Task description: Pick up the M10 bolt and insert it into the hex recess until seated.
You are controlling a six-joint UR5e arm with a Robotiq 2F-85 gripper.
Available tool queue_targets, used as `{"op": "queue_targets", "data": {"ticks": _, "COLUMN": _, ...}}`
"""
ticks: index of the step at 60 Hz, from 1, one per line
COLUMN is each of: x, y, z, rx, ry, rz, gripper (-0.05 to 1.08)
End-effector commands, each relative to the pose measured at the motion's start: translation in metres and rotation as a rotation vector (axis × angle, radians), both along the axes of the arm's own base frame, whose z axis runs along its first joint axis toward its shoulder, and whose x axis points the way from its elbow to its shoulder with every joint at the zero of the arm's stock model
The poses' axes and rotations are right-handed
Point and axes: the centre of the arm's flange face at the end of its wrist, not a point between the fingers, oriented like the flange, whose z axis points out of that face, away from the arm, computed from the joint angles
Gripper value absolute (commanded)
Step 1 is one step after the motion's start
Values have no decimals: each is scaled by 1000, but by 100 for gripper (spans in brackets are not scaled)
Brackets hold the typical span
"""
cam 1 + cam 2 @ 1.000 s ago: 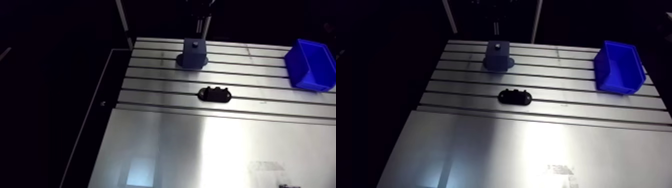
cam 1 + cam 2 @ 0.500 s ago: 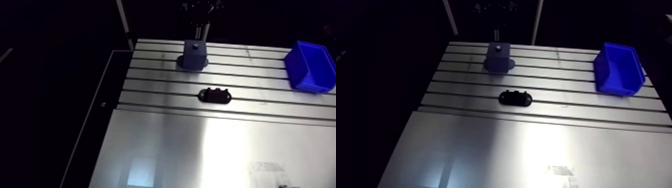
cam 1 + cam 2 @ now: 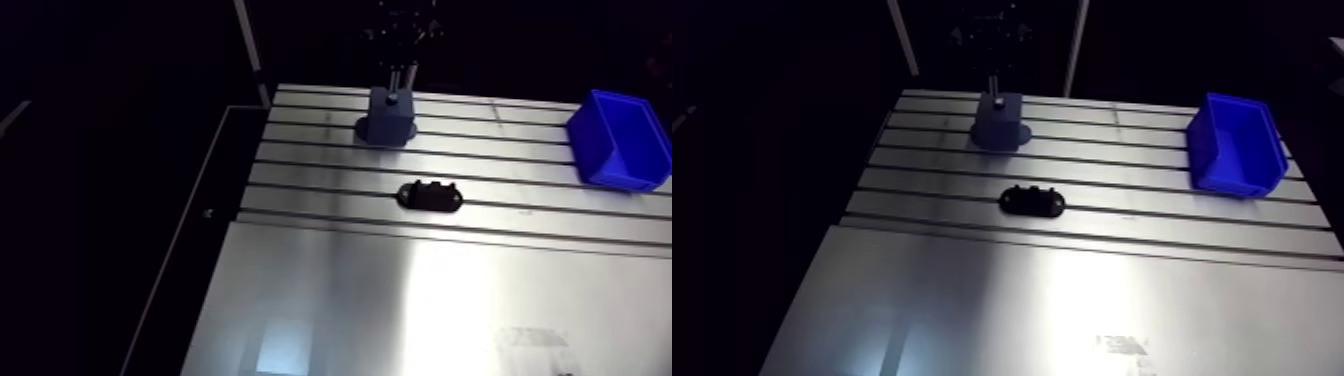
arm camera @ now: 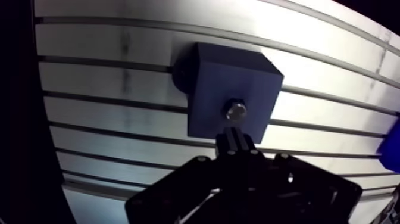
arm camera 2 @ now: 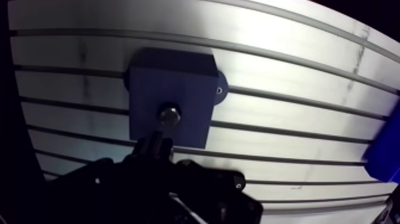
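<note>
A dark blue block point(image 4: 232, 89) stands on the slotted table point(image 4: 107, 77). The silver hex head of the M10 bolt point(image 4: 236, 110) sits in the recess on the block's top face. In the wrist view my gripper point(image 4: 235, 138) hangs above the block, with its dark fingers pressed together just short of the bolt head and nothing between them. The arm view shows the block point(image 3: 388, 115) at the table's far side with the gripper point(image 3: 398, 60) right above it.
A black oval fixture point(image 3: 430, 194) lies on the slots nearer than the block. A blue bin point(image 3: 620, 140) stands at the far right. A smooth metal plate point(image 3: 400, 300) covers the near half of the table, whose left edge point(image 3: 225, 190) drops to dark floor.
The gripper has come down toward the block's top, and more of it shows above the block. The whole arm view has shifted a little. The bolt stays in the block.
</note>
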Motion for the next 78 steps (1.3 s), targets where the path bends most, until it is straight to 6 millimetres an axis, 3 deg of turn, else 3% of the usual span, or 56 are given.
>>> {"op": "queue_targets", "data": {"ticks": 1, "x": 3, "y": 1, "z": -1, "rx": -2, "ry": 22, "rz": -1, "gripper": 106}}
{"op": "queue_targets", "data": {"ticks": 78, "x": 6, "y": 2, "z": -16, "rx": -1, "ry": 32, "rz": -1, "gripper": 106}}
